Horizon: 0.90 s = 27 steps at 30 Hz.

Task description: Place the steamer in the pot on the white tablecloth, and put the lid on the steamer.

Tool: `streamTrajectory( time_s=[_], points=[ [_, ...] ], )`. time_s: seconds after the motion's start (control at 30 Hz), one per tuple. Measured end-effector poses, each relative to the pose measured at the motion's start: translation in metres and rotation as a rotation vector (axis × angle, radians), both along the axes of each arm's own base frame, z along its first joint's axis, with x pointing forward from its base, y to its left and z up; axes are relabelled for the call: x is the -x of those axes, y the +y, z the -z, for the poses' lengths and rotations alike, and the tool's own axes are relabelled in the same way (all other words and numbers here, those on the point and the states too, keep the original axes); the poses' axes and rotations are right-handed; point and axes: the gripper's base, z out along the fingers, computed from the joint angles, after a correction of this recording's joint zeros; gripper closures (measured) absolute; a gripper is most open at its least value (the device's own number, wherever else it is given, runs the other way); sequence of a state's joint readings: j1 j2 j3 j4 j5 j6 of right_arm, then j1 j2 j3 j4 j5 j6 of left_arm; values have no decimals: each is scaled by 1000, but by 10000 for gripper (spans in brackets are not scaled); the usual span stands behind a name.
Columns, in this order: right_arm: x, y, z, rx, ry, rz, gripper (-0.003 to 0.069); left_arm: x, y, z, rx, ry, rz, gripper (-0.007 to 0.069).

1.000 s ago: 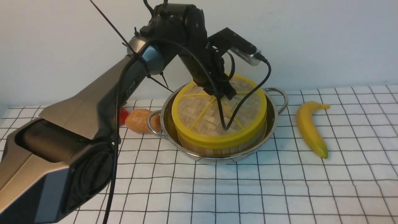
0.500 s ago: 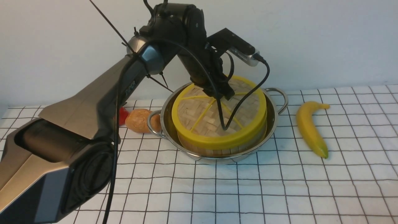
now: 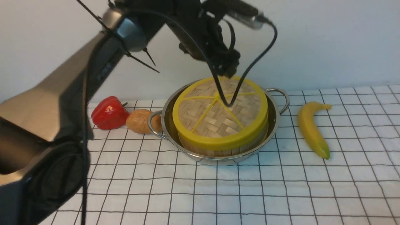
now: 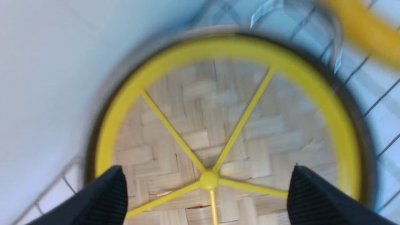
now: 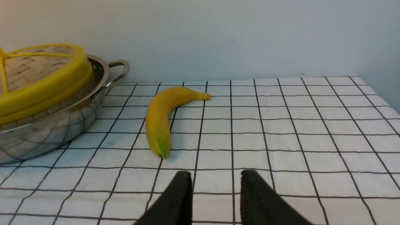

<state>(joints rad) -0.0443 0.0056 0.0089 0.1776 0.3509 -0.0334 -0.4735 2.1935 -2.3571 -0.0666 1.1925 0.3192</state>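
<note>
The lid (image 3: 220,112), a woven disc with a yellow rim and spokes, lies flat on the steamer (image 3: 218,150). The steamer sits inside the steel pot (image 3: 276,123) on the white tablecloth (image 3: 281,187). My left gripper (image 3: 229,67) hangs just above the lid's back half, open and holding nothing. In the left wrist view its fingers (image 4: 109,193) stand wide apart on either side of the lid's centre knob (image 4: 208,180). My right gripper (image 5: 216,172) hovers low over the cloth with a gap between its fingers and nothing in them. It is to the right of the pot (image 5: 47,134).
A yellow banana (image 3: 311,129) lies on the cloth right of the pot, in front of the right gripper (image 5: 161,118). A red pepper (image 3: 107,112) and a brown potato (image 3: 139,121) sit left of the pot's handle. A wall stands close behind.
My left gripper has opened, let go of the lid's centre and risen off it. The lid stays on the steamer. The raised arm now uncovers the red pepper.
</note>
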Motion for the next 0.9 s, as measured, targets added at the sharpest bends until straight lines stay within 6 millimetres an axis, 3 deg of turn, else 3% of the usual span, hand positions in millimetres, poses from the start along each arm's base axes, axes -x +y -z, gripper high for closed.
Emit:
streamTrajectory(
  time_s=[0.13,0.3,0.67,0.77,0.83,0.87,0.9],
  points=[
    [0,0,0,0,0,0,419,32,12,-66,180,-61,-114,113],
    [0,0,0,0,0,0,419,52,21,-99,262,-100,-151,224],
    [0,0,0,0,-1,0,419,72,37,-115,241,-98,-215,428],
    [0,0,0,0,-1,0,419,97,52,-126,234,-108,-233,454],
    [0,0,0,0,-1,0,419,127,70,-139,260,-181,-235,466],
    [0,0,0,0,-1,0,419,133,73,-140,270,-197,-233,467],
    [0,0,0,0,-1,0,419,153,85,-145,293,-262,-233,467]
  ],
)
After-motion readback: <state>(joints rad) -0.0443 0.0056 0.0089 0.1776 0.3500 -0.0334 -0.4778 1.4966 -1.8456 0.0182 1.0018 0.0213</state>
